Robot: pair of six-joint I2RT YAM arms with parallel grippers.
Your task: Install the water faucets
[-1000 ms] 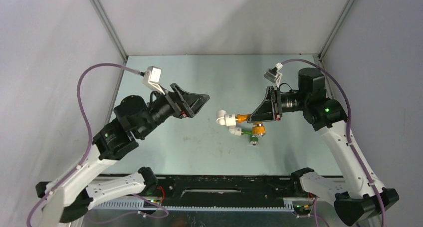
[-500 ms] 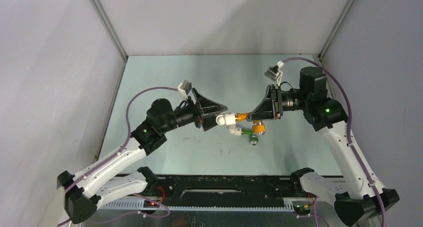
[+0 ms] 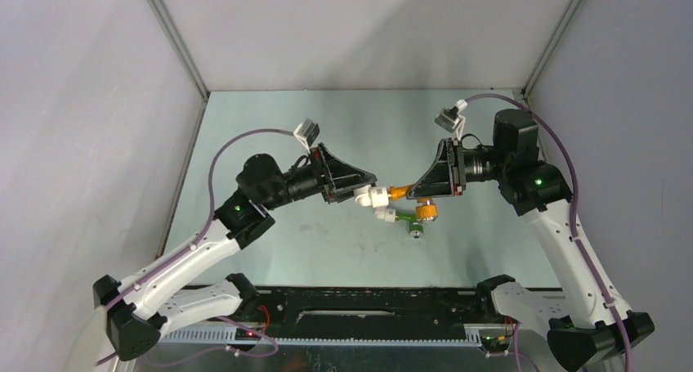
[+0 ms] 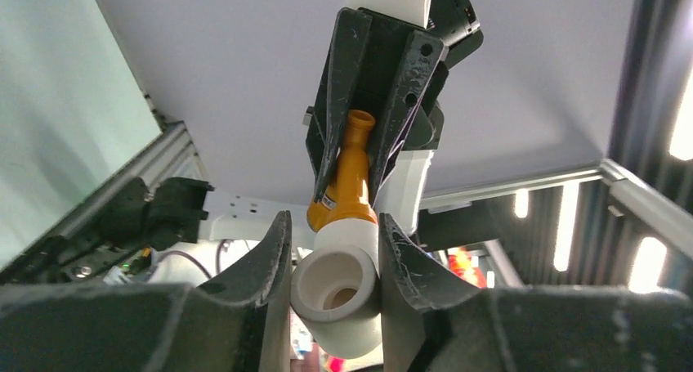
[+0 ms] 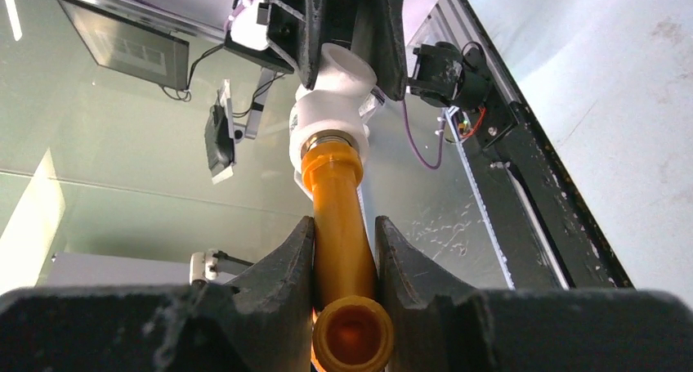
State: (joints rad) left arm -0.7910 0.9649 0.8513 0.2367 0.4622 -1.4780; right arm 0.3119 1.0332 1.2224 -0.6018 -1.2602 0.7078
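Left end effector [image 4: 334,239] closed onto elbow [image 4: 333,297]; orange faucet [image 5: 332,180] in right end effector [image 5: 344,231].

Orange faucet [image 5: 339,217], white elbow [image 4: 335,286], green faucet [image 3: 403,217], blk jaws.

Glossy plastic orange faucet [image 5: 337,217]; matt plastic white elbow [image 4: 347,239]

I see a pale green table [image 3: 270,127] with a black rail [image 3: 368,302] along its near edge; right of centre on it lies the green faucet [image 3: 405,217], a white elbow fitting [image 3: 384,216] on its left end, a green knob [image 3: 424,212] at its right
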